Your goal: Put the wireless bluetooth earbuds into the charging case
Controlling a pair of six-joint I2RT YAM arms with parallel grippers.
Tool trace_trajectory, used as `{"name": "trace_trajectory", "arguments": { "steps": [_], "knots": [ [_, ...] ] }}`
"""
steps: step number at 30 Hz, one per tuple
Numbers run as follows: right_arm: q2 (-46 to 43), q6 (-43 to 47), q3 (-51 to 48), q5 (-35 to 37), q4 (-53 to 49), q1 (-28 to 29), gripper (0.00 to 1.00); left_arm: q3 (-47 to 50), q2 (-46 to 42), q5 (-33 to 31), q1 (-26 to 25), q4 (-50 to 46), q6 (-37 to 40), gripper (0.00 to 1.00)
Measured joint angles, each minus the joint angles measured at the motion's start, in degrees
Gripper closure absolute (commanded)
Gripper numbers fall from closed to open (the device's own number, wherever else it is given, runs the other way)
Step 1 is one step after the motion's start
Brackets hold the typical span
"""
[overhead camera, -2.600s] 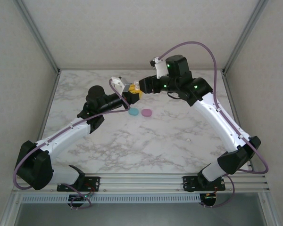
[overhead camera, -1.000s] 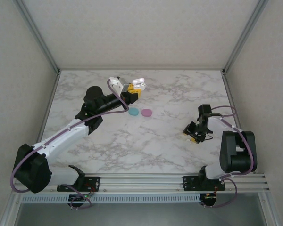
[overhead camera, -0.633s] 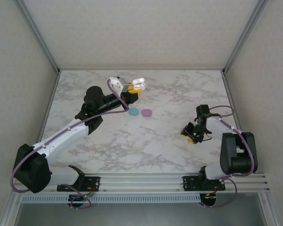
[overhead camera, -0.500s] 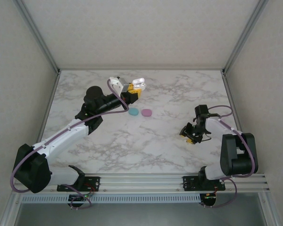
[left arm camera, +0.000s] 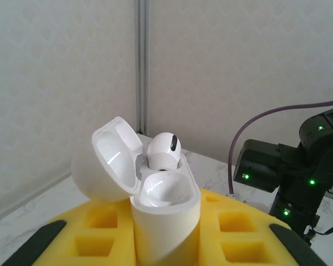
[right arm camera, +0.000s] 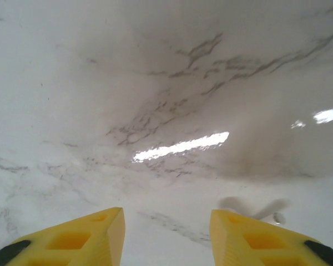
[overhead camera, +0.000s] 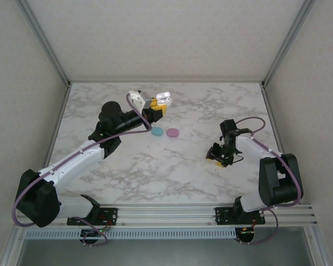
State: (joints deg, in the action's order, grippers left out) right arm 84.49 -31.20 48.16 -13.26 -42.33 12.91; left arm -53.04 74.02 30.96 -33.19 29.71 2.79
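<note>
White charging case [left arm camera: 165,221] clamped upright in left gripper [overhead camera: 156,107], upper centre of top view — lid swung open, one white earbud [left arm camera: 165,151] seated in far well. Right gripper [overhead camera: 216,157] held low over marble table [overhead camera: 183,172], right of centre — yellow fingers [right arm camera: 83,238] parted, bare marble seen between. Teal piece [overhead camera: 156,131] and pink piece [overhead camera: 172,132] laid side by side just below case.

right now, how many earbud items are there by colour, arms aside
teal oval plastic case: 1
pink oval plastic case: 1
white glossy open charging case: 1
white rounded earbud inside it: 1
white earbud on the table: 1
total: 5
</note>
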Motion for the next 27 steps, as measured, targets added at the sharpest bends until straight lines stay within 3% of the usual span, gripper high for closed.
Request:
{"name": "trace_trajectory", "arguments": {
  "steps": [10, 27],
  "knots": [
    [6.49, 0.81, 1.33, 5.35, -0.37, -0.07, 0.52, 0.00, 0.00, 0.00, 0.00, -0.04, 0.02, 1.00],
    [1.90, -3.82, -3.10, 4.20, -1.14, 0.52, 0.52, 1.77, -0.74, 0.00, 0.00, -0.42, 0.02, 1.00]
  ]
}}
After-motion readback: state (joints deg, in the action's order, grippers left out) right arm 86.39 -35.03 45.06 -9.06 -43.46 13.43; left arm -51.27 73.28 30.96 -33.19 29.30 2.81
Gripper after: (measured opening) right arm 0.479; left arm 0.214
